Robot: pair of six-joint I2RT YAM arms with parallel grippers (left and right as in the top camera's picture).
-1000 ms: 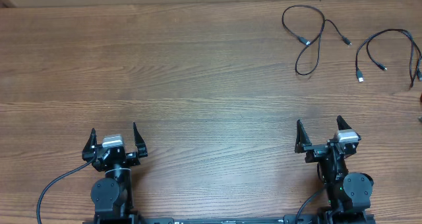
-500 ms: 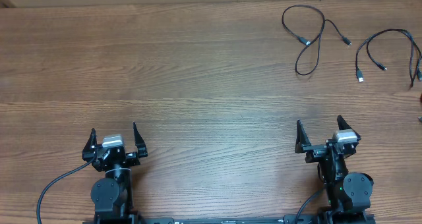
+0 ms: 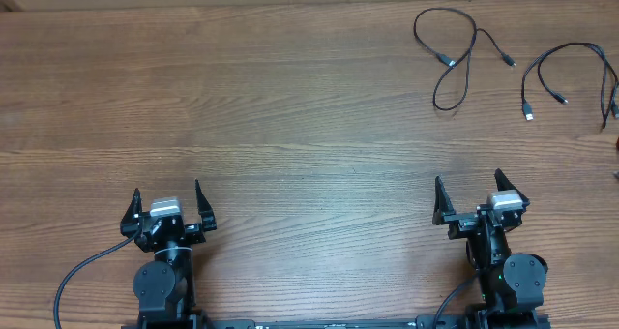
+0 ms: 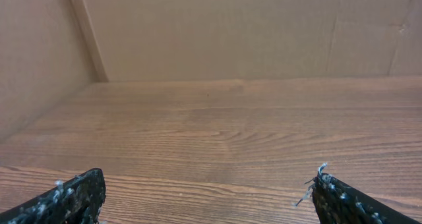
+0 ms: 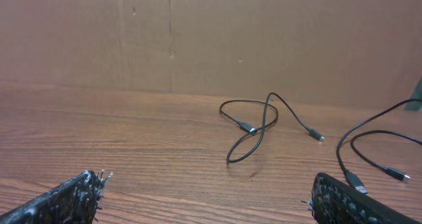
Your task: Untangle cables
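- Wood-grain desk fills your overhead view, and a plain cardboard wall closes off its far side in both wrist views.
- Your left end effector sits low at the near edge on the left. Its jaws are spread wide with nothing between them.
- In the left wrist view its fingers show at the bottom corners, with the desk's wood grain running ahead to the wall.
- Your right end effector sits at the near edge on the right. Its jaws are also spread wide and hold nothing.
- You'll find the cables in the far right corner of the desk. They are well apart from both end effectors and nearer to the right one.
- One looped cable is a thin black cord that crosses over itself. One small plug lies near the crossing and the other end trails off to the right.
- A second cable lies just to the right of it, and the two do not touch. It curves out to the frame's right edge, and both its plug ends point back toward you, one of them pale and silvery.
- From the right wrist view the looped cable lies ahead, just right of centre. The second one runs off the right side of the picture.
- You can also see a thicker black lead curling out from the left gripper's side.
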